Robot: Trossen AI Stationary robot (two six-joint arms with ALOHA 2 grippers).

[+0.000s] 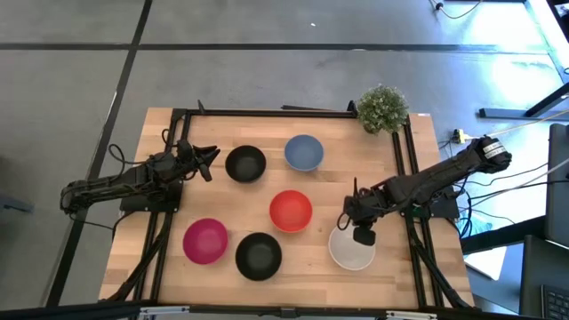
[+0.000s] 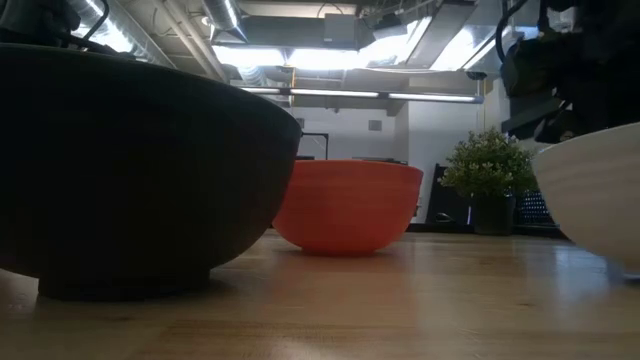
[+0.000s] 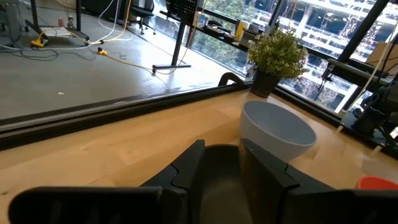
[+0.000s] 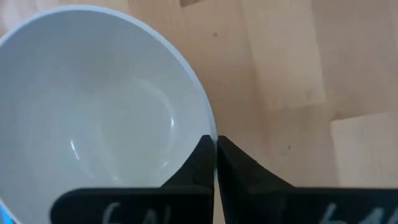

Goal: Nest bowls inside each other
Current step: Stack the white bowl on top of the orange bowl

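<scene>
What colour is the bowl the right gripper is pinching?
White bowl; the right wrist view shows it best.

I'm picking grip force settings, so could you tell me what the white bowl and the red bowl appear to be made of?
White bowl: probably glazed ceramic or glossy plastic; its inside shows soft highlights, and the right gripper pinches a thin rim. Red bowl: likely matte plastic, with even colour and hardly any shine. Neither can be settled by look alone.
</scene>
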